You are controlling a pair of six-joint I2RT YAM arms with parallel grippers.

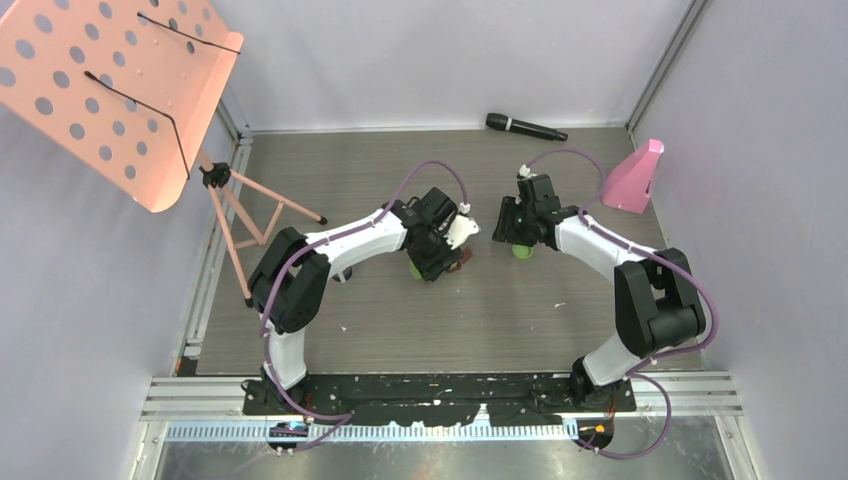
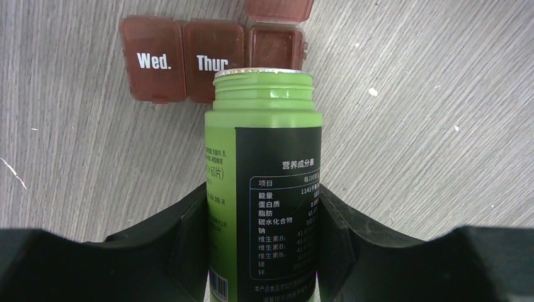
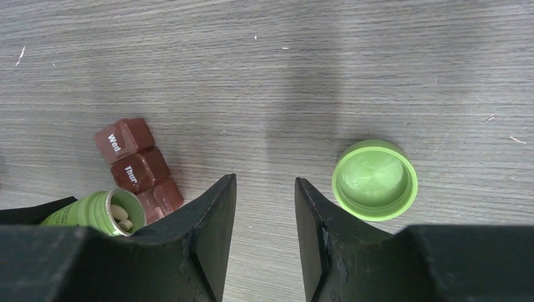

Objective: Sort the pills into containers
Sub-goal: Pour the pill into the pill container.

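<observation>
My left gripper is shut on a lime-green bottle with a black label. Its mouth is uncapped and leans toward a brown pill case. The case's "Wed." and "Thur." lids are down; the compartment beside them stands open, just past the bottle's mouth. In the right wrist view, pale pills lie inside the bottle, next to the case. My right gripper is open and holds nothing. The bottle's green cap lies upside down on the table to its right.
Both grippers hover near the middle of the wooden table. A black microphone lies at the back. A pink object stands at the back right, and a pink music stand at the left.
</observation>
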